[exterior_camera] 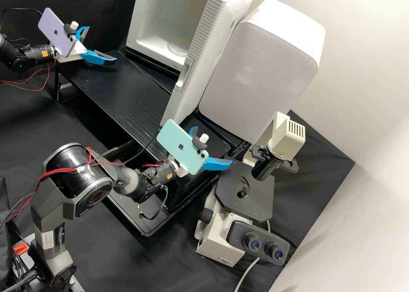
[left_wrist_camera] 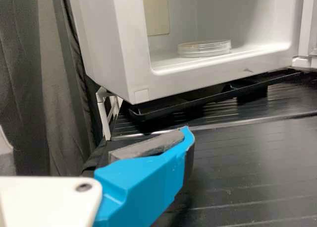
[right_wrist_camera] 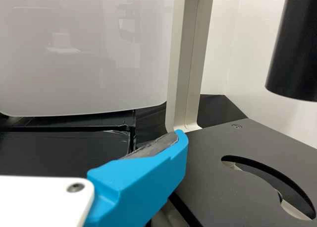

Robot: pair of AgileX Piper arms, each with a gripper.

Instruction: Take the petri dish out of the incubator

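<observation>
Far left, high view: left claw (exterior_camera: 105, 60) hangs above the left end of a raised black shelf (exterior_camera: 128, 96) and points toward the incubator (exterior_camera: 155, 24). A purple phone (exterior_camera: 55, 30) is clamped on its wrist. Open or closed: cannot tell from either angle.

Incubator: a white box at the back of the shelf. Its door (exterior_camera: 204, 58) is swung wide to the right, ribbed outer face toward the camera. The chamber is lit and plain white inside.

Petri dish (left_wrist_camera: 204, 47): clear, round and shallow. It lies flat on the chamber floor, set back from the front lip and touching nothing else. It is well apart from the left claw, with bare shelf between the two.

Centre: right claw (exterior_camera: 219, 163) sits low off the shelf's front right corner, a mint phone (exterior_camera: 181, 146) on its wrist. Its tip is at the near edge of the microscope stage (right_wrist_camera: 247, 172); touching or just above, cannot tell. Open or closed: cannot tell here either.

Right: a large white box (exterior_camera: 260, 70) with rounded corners stands just beside the open door. In front of it a microscope (exterior_camera: 226, 236) stands on the black bench (exterior_camera: 106, 258). The stage is flat and black with a round opening, and a black cylinder (right_wrist_camera: 297, 43) hangs over it. The eyepieces (exterior_camera: 264, 248) face the front of the bench
</observation>
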